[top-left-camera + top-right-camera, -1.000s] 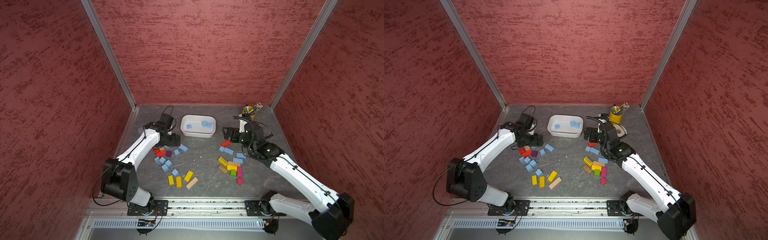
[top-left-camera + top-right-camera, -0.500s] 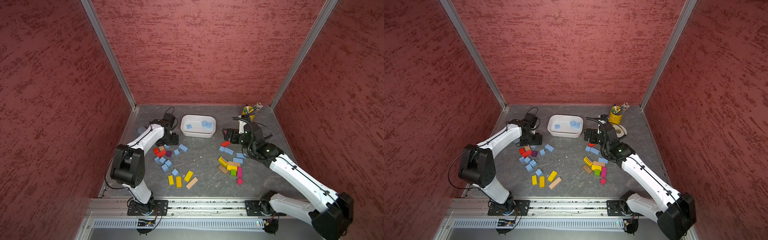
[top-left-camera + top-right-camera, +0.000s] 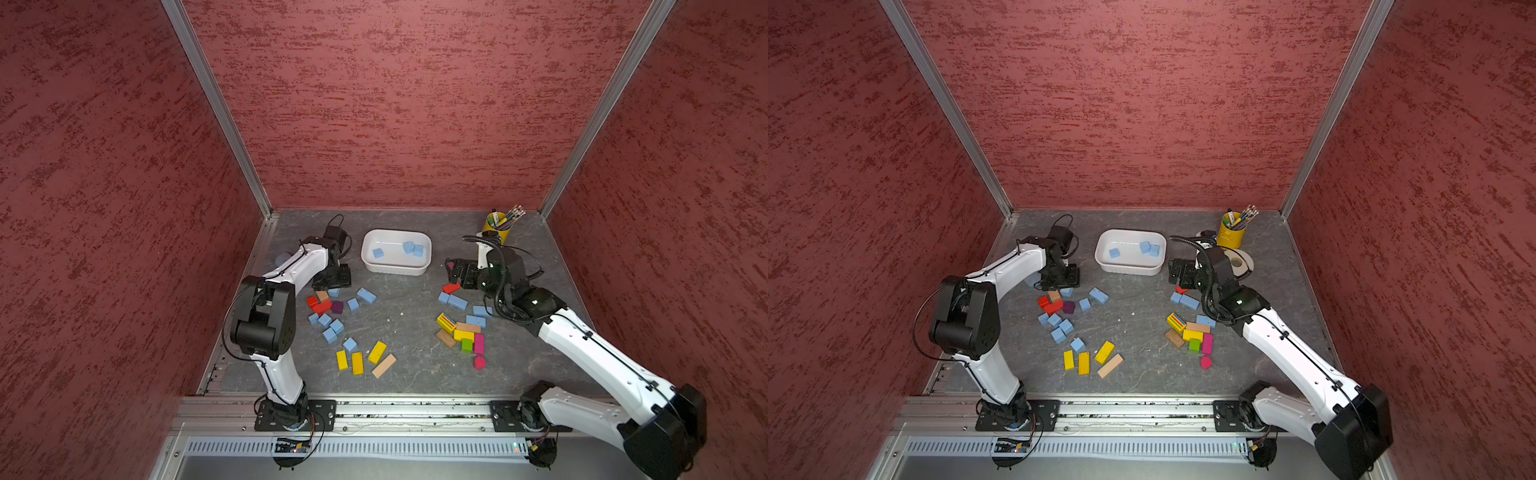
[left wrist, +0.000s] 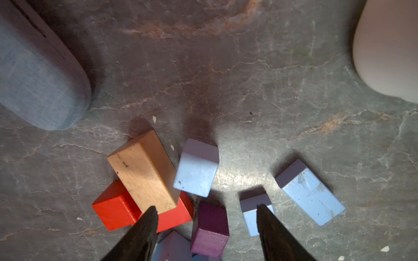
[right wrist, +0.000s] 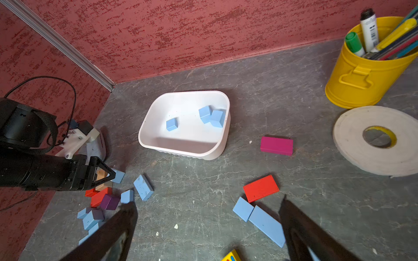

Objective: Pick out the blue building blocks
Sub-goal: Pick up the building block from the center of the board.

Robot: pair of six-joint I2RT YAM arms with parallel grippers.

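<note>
Three blue building blocks (image 3: 409, 248) lie in the white tray (image 3: 395, 271). Several more sit loose in a left pile (image 3: 366, 295) and a right pile (image 3: 457, 302). My left gripper (image 4: 207, 210) hangs low over the far end of the left pile, open with nothing gripped. A purple block (image 4: 210, 228) lies between its fingertips, and a blue cube (image 4: 196, 171) lies just beyond them. In both top views the gripper (image 3: 332, 282) hides part of that pile. My right gripper (image 5: 207, 205) stands wide open above bare table, beside two blue blocks (image 5: 260, 217) and a red one (image 5: 260, 187).
Red, yellow, green, magenta and wooden blocks (image 3: 384, 365) mix with both piles. A yellow pen pot (image 3: 496, 226) and a white tape roll (image 5: 380, 140) stand at the back right. A grey-blue pouch (image 4: 34, 79) lies near the left gripper. A magenta brick (image 5: 276, 145) lies right of the tray.
The left arm's elbow has sunk forward and swung inward while its gripper stayed over the left pile, jaws narrower. The right arm has barely moved.
</note>
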